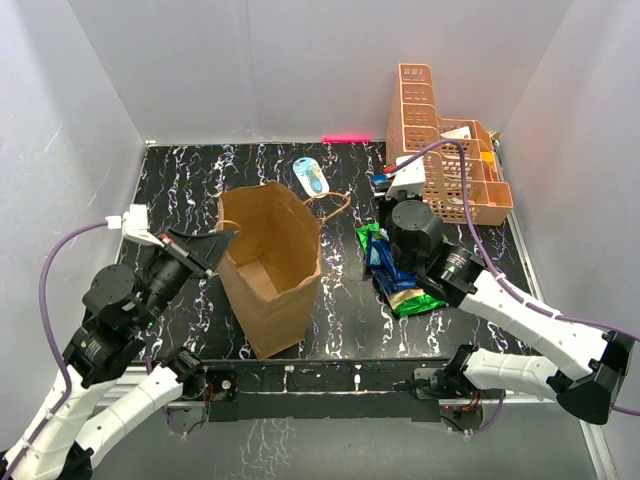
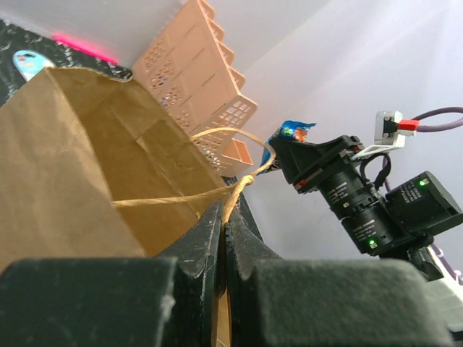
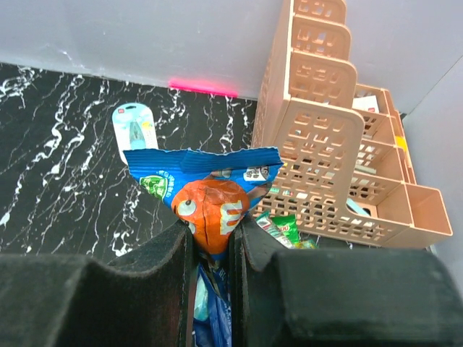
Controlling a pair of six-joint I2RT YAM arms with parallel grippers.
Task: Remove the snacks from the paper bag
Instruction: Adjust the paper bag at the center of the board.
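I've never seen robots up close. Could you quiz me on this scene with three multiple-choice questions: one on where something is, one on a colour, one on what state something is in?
1. Where does the orange basket stand?
A) at the near left edge
B) in the far right corner of the table
C) hanging on the back wall

2. What colour is the packet between the right fingers?
A) plain yellow
B) black
C) blue with an orange figure

3. How is the paper bag?
A) upright, mouth open, its handle pinched by the left fingers
B) folded flat
C) taped shut

Answers:
1 B: the top view shows it at the back, by the right wall.
2 C: the right wrist view shows the blue wrapper and orange figure.
3 A: the top and left wrist views show the open mouth and the pinch.
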